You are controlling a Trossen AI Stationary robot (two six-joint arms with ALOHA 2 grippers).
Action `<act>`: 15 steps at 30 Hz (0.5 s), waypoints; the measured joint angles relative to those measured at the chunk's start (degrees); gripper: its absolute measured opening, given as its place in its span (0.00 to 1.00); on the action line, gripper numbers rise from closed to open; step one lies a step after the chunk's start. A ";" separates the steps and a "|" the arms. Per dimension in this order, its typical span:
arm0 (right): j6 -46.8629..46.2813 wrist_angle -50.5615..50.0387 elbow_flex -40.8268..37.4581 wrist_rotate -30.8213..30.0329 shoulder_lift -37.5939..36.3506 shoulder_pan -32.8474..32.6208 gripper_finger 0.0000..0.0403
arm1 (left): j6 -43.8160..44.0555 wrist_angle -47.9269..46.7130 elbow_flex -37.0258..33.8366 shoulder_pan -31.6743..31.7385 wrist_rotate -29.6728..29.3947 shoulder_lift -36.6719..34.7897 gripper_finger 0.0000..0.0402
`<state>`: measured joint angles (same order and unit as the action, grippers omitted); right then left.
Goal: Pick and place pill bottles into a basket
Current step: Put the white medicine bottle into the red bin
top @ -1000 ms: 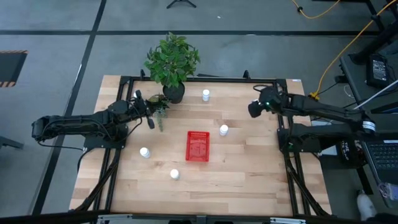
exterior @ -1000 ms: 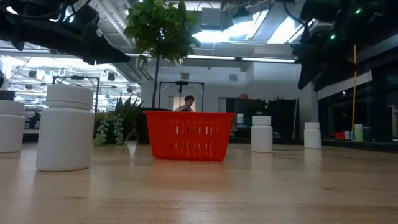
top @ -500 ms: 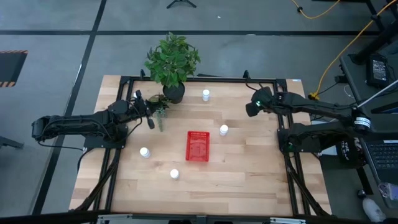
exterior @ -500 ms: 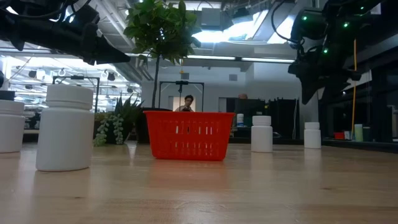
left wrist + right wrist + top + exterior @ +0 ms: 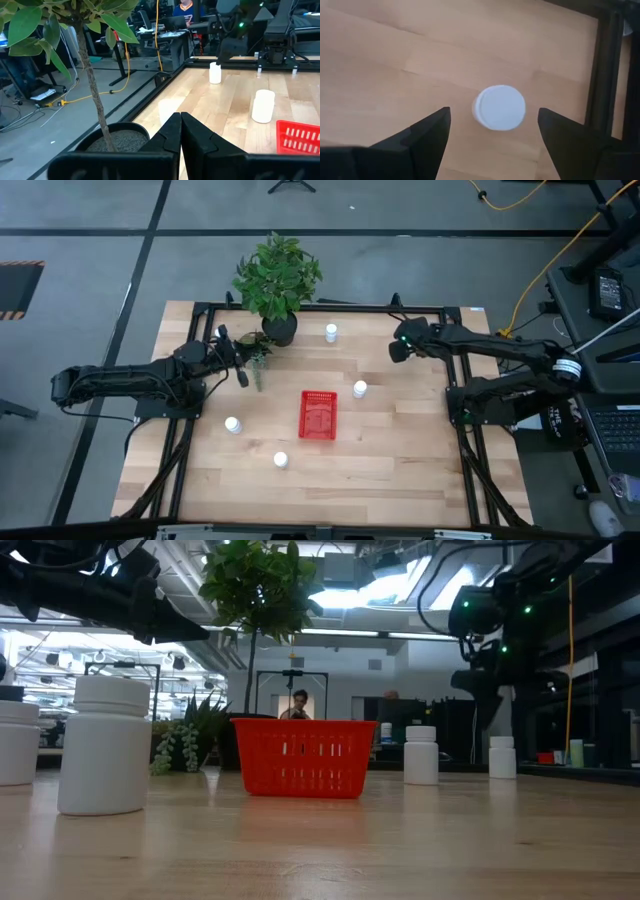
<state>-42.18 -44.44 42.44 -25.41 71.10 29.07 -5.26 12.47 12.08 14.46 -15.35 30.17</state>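
Observation:
The red basket (image 5: 318, 415) stands at the table's middle. Several white pill bottles stand upright on their bases: one at the far edge (image 5: 331, 332), one right of the basket (image 5: 359, 389), two at the near left (image 5: 232, 424) (image 5: 281, 460). My right gripper (image 5: 398, 348) is open, in the air right of the far bottle. Another bottle, near the right rail, shows from above between its spread fingers (image 5: 493, 114), ahead of them and untouched. My left gripper (image 5: 243, 377) is shut and empty beside the plant pot (image 5: 115, 137); it also shows in the left wrist view (image 5: 180, 127).
A dark pot with a green plant (image 5: 277, 280) stands at the table's far left, a small trailing plant (image 5: 256, 358) beside it. Black frame rails (image 5: 330, 308) run along the table's edges. Bare wood lies near and right of the basket. A person (image 5: 299, 705) sits far behind the table.
My right gripper has gone toward the table's left edge and a little toward the far edge, nearer the far bottle. Bottles and basket have stayed in place.

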 joint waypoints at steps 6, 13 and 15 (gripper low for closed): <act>0.40 0.06 -0.10 1.75 1.32 2.13 0.75 | 0.01 0.00 0.00 0.01 -0.01 0.00 0.01; 0.64 3.66 -2.71 3.34 1.30 3.76 0.75 | 0.07 -0.24 -0.01 0.01 -0.02 -0.01 0.01; 0.73 3.84 -2.82 3.65 1.30 4.20 0.75 | 0.07 -0.24 -0.02 0.02 0.00 -0.02 0.01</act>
<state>-41.45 -40.59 39.62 -21.76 72.40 33.27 -5.19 12.23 12.05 14.48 -15.35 30.15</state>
